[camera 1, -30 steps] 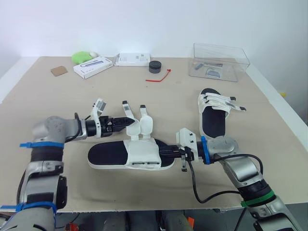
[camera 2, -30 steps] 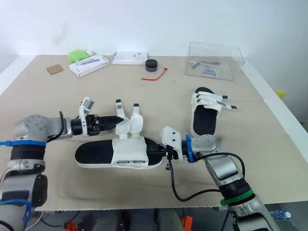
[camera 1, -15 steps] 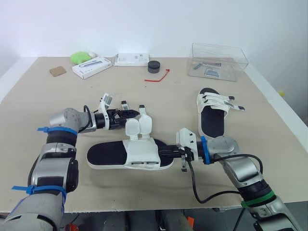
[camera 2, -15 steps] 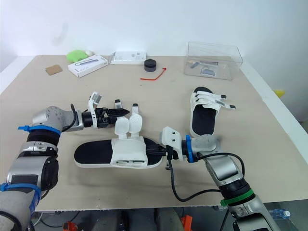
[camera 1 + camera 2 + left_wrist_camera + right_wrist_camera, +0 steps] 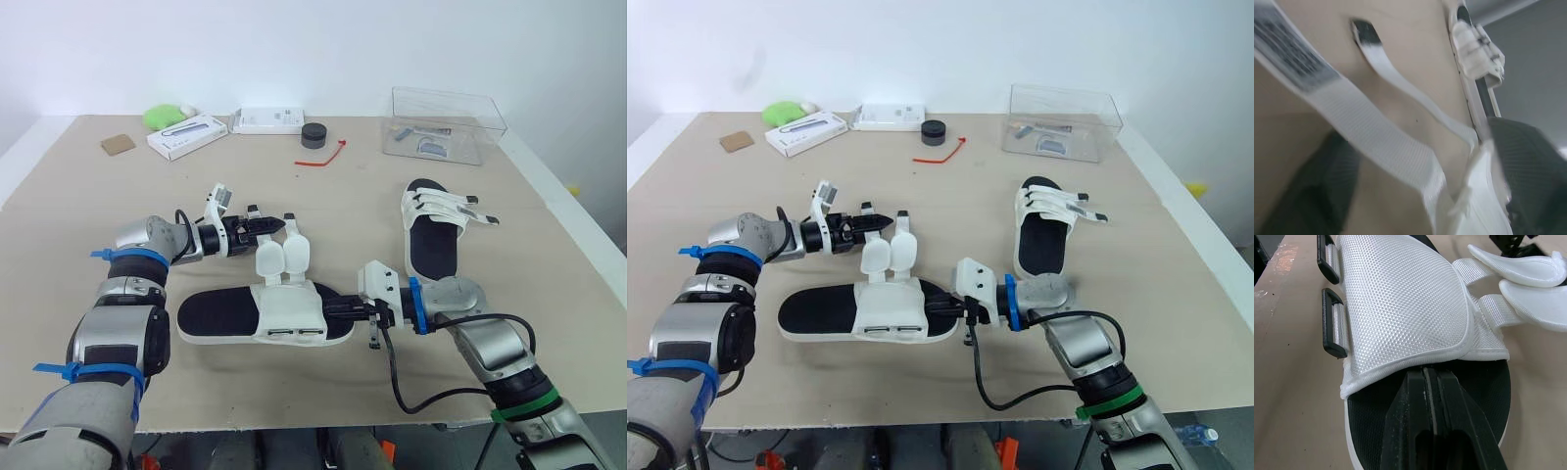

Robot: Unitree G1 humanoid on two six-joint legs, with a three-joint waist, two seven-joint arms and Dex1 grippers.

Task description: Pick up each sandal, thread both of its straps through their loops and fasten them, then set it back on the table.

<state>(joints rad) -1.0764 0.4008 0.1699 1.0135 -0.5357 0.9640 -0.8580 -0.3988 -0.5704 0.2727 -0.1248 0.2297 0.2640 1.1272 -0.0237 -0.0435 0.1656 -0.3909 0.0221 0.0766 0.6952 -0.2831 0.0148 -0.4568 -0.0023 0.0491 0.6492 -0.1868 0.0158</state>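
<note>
The right gripper (image 5: 1426, 377) rests its closed fingers on the black footbed of the unfastened sandal (image 5: 220, 315) lying on the table (image 5: 323, 196), while the left gripper (image 5: 272, 225) stands parted around a loose strap (image 5: 1376, 147).

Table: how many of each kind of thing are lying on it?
Sandals: 2
White boxes: 2
Clear box: 1
Black puck: 1
Red tie: 1
Green lump: 1
Brown card: 1
Total: 9
</note>
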